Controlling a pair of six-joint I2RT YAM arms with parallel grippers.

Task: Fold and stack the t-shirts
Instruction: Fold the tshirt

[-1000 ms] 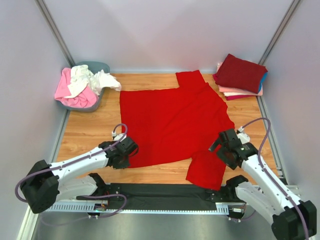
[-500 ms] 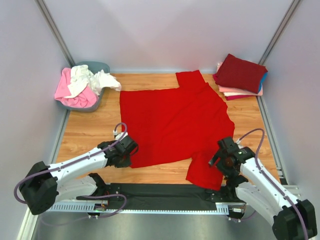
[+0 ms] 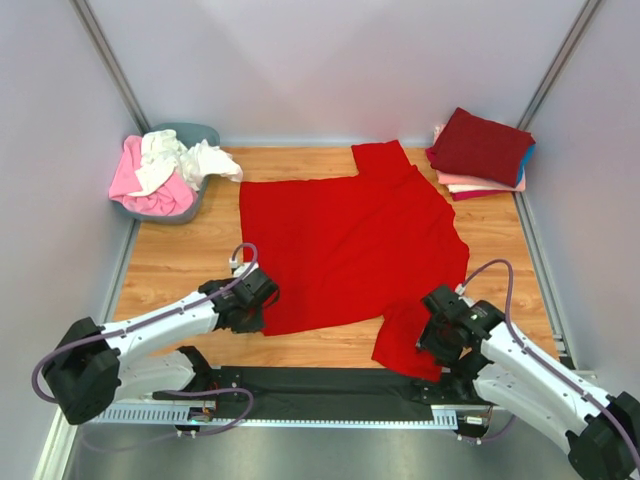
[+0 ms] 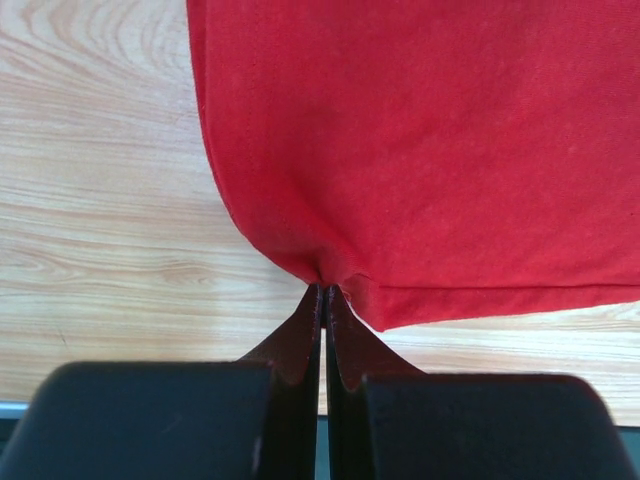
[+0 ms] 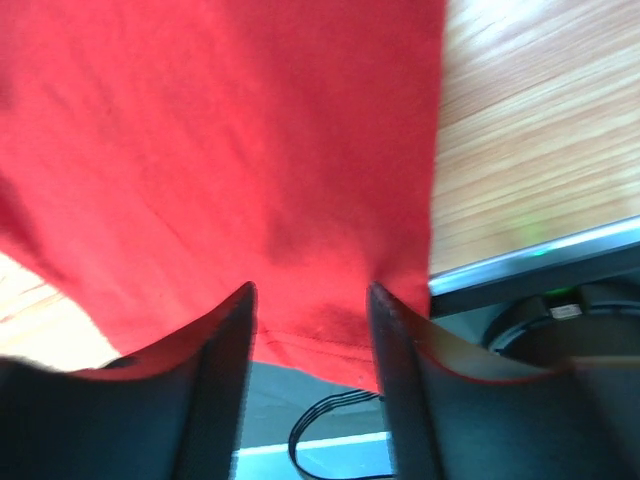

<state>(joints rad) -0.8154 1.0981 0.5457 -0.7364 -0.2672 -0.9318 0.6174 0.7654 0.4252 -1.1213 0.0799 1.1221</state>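
Presently a corner of the red t-shirt (image 3: 350, 245) is pinched by the left fingers (image 4: 300, 345); the right fingers (image 5: 225, 350) are spread around its sleeve, which could be missed, skewing the fold.

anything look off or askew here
The bright red t-shirt lies skewed on the wooden table, its near sleeve draping past the front edge. A white shirt spills over the rim of the grey tub.

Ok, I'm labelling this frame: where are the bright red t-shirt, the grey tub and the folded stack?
bright red t-shirt (image 3: 345, 245), top external view, middle of its body.
grey tub (image 3: 201, 130), top external view, bare far rim.
folded stack (image 3: 482, 145), top external view, dark red shirt on top.
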